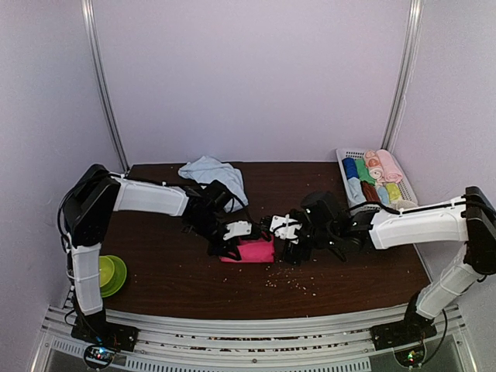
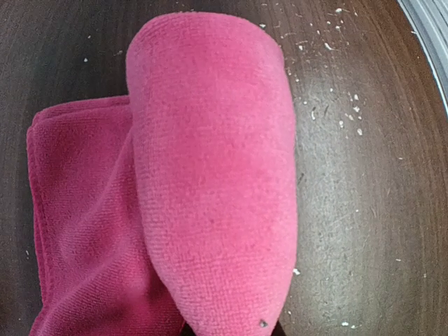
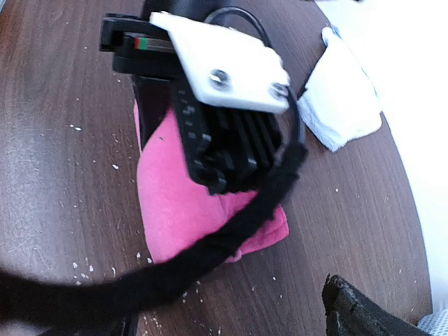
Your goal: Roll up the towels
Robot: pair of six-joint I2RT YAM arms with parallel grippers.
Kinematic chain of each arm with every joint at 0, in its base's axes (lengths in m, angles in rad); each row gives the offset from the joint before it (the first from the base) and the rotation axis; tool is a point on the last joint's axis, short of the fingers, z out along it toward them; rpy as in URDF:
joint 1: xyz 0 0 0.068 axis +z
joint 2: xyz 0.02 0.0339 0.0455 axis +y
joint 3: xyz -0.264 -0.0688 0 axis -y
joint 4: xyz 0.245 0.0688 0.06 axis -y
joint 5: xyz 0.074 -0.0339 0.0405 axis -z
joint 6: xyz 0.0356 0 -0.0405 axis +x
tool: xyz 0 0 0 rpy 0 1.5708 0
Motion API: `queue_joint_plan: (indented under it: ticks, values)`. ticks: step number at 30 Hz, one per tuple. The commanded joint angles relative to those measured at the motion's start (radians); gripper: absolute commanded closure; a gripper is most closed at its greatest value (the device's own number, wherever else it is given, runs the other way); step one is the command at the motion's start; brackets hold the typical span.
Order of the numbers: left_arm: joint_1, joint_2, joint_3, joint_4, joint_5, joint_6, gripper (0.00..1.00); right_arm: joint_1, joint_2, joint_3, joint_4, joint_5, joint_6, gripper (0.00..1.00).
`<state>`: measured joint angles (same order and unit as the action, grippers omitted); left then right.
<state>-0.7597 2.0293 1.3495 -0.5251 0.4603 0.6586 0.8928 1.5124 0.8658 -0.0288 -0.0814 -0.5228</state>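
The magenta-pink towel (image 1: 254, 250) lies mid-table, partly rolled. In the left wrist view its thick roll (image 2: 213, 175) fills the frame, with a flat folded part (image 2: 77, 210) to its left. My left gripper (image 1: 230, 243) is shut on the roll's near end, and the cloth hides its fingers. My right gripper (image 1: 288, 242) is open and empty at the towel's right end; one finger (image 3: 357, 315) shows in the right wrist view. That view also shows the left gripper's body (image 3: 224, 105) over the pink towel (image 3: 175, 203). The light blue towel (image 1: 214, 173) lies crumpled at the back.
A white basket (image 1: 342, 157) with several small coloured rolls stands at the back right. A green bowl (image 1: 110, 273) sits at the near left edge. Pale crumbs (image 1: 291, 283) are scattered in front of the pink towel. A black cable (image 3: 231, 234) crosses the right wrist view.
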Motion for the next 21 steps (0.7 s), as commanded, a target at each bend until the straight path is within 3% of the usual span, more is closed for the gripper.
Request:
queue_joint_plan:
  ticks: [1,11,21]
  values:
    - [0.029,0.063,0.013,-0.165,0.042,-0.047,1.00,0.044,0.038,-0.031,0.138,0.094,-0.090,0.08]
    - [0.052,0.095,0.039,-0.193,0.081,-0.058,1.00,0.065,0.053,-0.141,0.333,0.174,-0.082,0.09]
    - [0.075,0.143,0.084,-0.255,0.141,-0.060,1.00,0.105,0.071,-0.191,0.373,0.173,-0.112,0.10]
